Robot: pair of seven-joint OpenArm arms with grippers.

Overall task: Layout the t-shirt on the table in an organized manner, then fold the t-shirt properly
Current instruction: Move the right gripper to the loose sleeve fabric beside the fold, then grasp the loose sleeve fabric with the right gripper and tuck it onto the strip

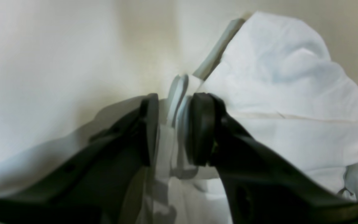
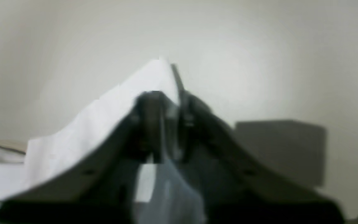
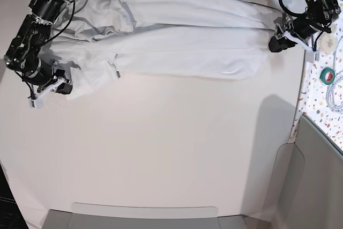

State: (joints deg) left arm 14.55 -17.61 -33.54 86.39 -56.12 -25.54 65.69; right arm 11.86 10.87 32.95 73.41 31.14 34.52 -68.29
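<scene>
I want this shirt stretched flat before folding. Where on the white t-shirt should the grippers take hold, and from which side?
Probably at the two opposite ends of the wrinkled white cotton t-shirt, each gripper coming in from outside along the off-white table. It lies as a long band, so its ends are thin edges that can be pinched and pulled apart.

The t-shirt [image 3: 177, 41] is soft white cloth, matt and creased, its folds shading to grey; up close its hem shows a thicker stitched band. Under it the table [image 3: 161, 148] looks smooth and off-white with a faint, dull sheen. The left gripper [image 1: 172, 124] has black fingers, plastic by the look of them, with a slight satin gloss on the pads (the pad edges look rounded and rubbery). The right gripper [image 2: 166, 124] is the same dark matt material, though blurred. Beside the table a speckled panel [image 3: 321, 105] looks hard and smooth
</scene>
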